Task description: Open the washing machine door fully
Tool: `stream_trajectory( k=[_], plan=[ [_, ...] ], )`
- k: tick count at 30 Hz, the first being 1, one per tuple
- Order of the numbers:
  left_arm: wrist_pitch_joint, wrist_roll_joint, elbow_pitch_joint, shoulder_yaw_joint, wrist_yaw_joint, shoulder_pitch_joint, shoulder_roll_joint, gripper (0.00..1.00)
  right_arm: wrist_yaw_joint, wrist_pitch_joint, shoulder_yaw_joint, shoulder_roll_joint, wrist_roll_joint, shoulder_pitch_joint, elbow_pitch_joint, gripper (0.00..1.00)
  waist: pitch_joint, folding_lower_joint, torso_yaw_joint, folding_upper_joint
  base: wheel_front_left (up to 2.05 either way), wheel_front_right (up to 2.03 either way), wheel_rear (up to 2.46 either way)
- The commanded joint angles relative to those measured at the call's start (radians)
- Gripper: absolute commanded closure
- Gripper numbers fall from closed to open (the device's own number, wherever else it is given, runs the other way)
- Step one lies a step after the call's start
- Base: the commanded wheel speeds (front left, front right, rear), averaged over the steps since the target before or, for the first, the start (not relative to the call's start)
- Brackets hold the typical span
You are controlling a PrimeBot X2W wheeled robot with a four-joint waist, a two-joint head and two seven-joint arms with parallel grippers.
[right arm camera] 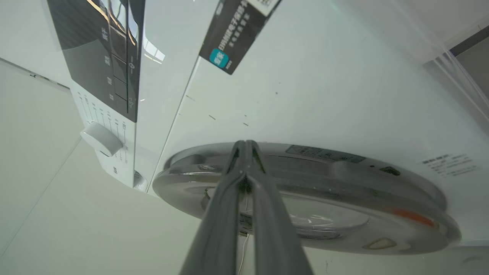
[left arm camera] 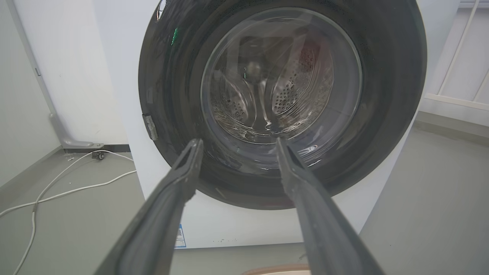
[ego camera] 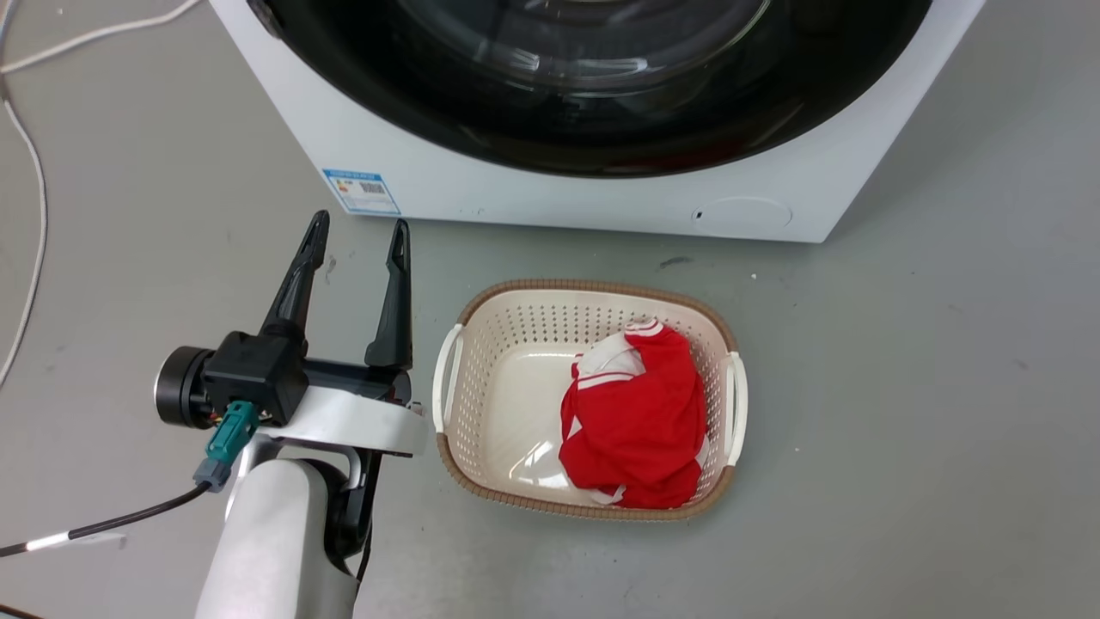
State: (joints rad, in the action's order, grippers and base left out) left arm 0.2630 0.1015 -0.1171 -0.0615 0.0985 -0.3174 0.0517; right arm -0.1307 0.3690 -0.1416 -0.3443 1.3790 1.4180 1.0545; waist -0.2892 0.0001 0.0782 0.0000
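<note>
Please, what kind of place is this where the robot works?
Probably a laundry corner, or a test room arranged as one: a white front-loading washing machine stands on a grey floor, with a beige laundry basket holding a red garment before it.

Grey floor open right; centre, left obstructed.
Glossy black round door sits ajar on the white front-loading washing machine; beige perforated plastic laundry basket blocks floor just before it; thin white cable trails at far left.
</note>
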Motion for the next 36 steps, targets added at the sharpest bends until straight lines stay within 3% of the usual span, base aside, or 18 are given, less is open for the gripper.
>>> stream_trajectory(
  k=[1,6,23,36],
  plan=[
    [0.003,0.003,0.007,-0.005,-0.003,-0.016,-0.002,0.00,0.000,0.033,-0.016,0.009,-0.013,0.032,0.027,1.00,-0.027,-0.0001,0.013,0.0000,0.00,0.00,0.00],
    [0.003,0.004,0.012,-0.014,-0.012,-0.042,-0.002,0.00,0.000,0.103,-0.067,0.018,-0.069,0.108,0.090,1.00,-0.064,-0.0001,0.027,0.0000,0.00,0.00,0.00],
    [0.003,0.018,0.037,-0.039,-0.021,-0.087,-0.001,0.00,0.000,0.120,-0.104,0.038,-0.147,0.235,0.207,1.00,-0.170,-0.0001,0.053,0.0000,0.00,0.00,0.00],
    [0.003,0.029,0.028,-0.046,-0.035,-0.103,-0.002,0.00,0.000,0.351,-0.104,0.049,-0.105,0.200,0.174,1.00,-0.170,-0.0001,0.045,0.0000,0.00,0.00,0.00]
  ],
)
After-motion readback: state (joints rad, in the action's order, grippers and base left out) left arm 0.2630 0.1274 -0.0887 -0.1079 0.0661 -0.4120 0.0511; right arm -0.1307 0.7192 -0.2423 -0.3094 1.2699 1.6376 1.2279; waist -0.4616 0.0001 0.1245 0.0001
